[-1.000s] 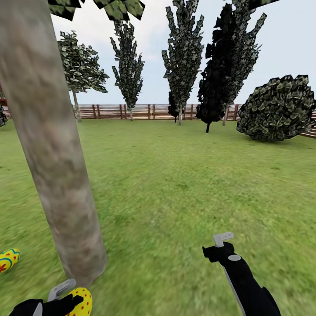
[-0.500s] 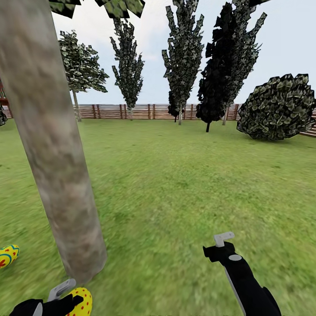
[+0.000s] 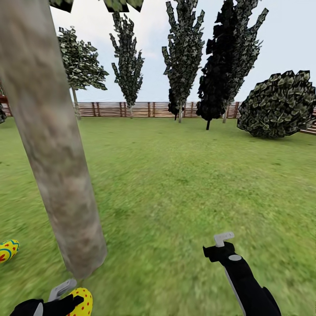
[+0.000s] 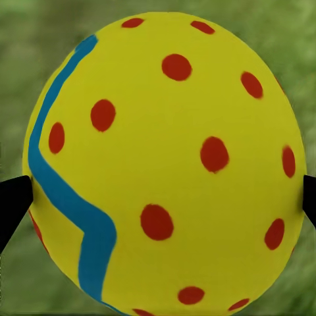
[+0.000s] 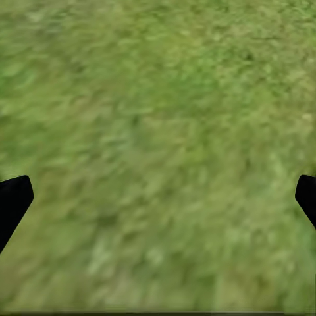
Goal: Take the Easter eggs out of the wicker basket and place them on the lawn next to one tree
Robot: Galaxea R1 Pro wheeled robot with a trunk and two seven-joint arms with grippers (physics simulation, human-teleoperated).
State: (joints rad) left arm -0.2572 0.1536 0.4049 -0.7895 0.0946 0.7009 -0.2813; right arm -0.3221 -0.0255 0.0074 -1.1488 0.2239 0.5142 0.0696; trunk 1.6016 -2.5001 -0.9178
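A thick tree trunk (image 3: pixel 52 149) rises straight from the lawn (image 3: pixel 184 184). Its bark is mottled grey and tan, bare and blurred, and the head view cuts off its top, with a few leaf scraps at the upper edge. The grass is a soft, smeared green with no sharp blades.

Two eggs are visible. One egg (image 4: pixel 164 158) sits between the fingers of the left gripper (image 3: pixel 66 295), just in front of the trunk's foot. It is smooth, yellow, round-ended, speckled with red dots and crossed by a blue zigzag band. The gripper is closed on it, a dark fingertip (image 4: pixel 13 204) pressing each side. In the head view the bottom edge cuts off this egg and the black arm. The second egg (image 3: pixel 8 250) lies on the grass to the left of the trunk, half cut by the frame edge.

The right gripper (image 3: pixel 221 245) hangs over bare grass, its fingers spread wide and holding nothing.

Far off, a brown slatted fence (image 3: pixel 131 110) runs across. Before it stand four narrow dark-leaved trees (image 3: pixel 184 57) and one round bush (image 3: pixel 278 105), all jagged and flat-looking
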